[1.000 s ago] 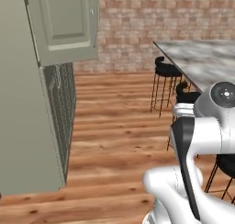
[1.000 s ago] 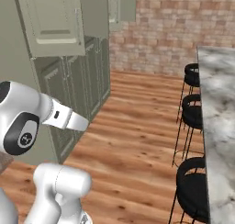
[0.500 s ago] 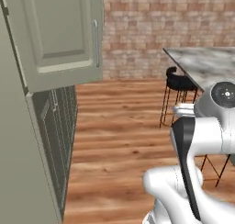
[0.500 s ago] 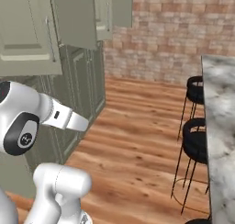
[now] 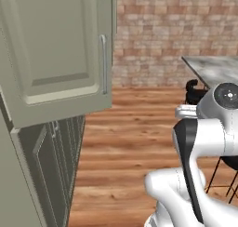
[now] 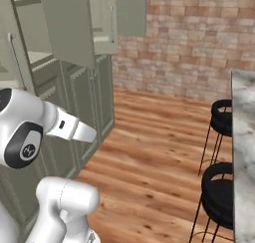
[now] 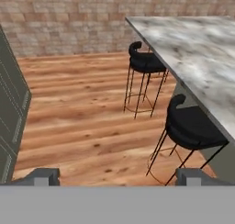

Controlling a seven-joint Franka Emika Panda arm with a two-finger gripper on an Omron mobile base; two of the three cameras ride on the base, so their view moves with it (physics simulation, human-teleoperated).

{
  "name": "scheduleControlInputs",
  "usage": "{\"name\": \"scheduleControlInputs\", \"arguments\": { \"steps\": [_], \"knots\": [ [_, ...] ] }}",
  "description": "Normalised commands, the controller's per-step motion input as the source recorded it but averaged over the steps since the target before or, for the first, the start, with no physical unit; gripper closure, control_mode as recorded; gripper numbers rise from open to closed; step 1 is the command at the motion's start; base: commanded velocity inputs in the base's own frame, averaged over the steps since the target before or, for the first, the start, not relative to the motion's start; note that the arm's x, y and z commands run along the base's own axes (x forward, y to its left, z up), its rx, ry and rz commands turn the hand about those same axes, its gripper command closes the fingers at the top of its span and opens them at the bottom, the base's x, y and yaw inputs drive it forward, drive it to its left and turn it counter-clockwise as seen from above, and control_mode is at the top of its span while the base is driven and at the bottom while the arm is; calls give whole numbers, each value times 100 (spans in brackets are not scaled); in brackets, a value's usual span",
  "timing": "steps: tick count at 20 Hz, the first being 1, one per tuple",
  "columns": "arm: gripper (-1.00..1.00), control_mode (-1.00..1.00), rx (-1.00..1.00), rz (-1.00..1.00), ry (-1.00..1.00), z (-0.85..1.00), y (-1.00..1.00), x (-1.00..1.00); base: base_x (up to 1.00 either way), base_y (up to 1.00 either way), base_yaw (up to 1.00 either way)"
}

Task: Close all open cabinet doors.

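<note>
So the gripper [image 7: 117, 176] was spread wide with nothing in it, pointed at the wood floor [image 7: 82, 122] near two black stools [image 7: 144, 62]. One cabinet door [image 5: 56, 54] hung wide open at upper left, well apart from it

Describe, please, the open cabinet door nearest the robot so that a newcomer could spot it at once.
Start from the tall sage-green cabinet wall on the left, opposite the marble counter. Above its darker lower doors, one upper cabinet door swings out into the room. Its recessed panel and long vertical silver bar handle set it apart from the shorter lower doors beneath.
</note>
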Motion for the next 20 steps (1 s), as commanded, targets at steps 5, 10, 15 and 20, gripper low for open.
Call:
{"name": "scheduleControlInputs", "arguments": {
  "steps": [5, 10, 15, 20],
  "knots": [
    [-100, 100, 0, 0, 0, 0, 0, 0, 51, 0, 20],
    [-100, 100, 0, 0, 0, 0, 0, 0, 38, -1, 25],
    [-100, 100, 0, 0, 0, 0, 0, 0, 34, -8, 30],
    [-100, 100, 0, 0, 0, 0, 0, 0, 32, -17, 33]
  ]
}}
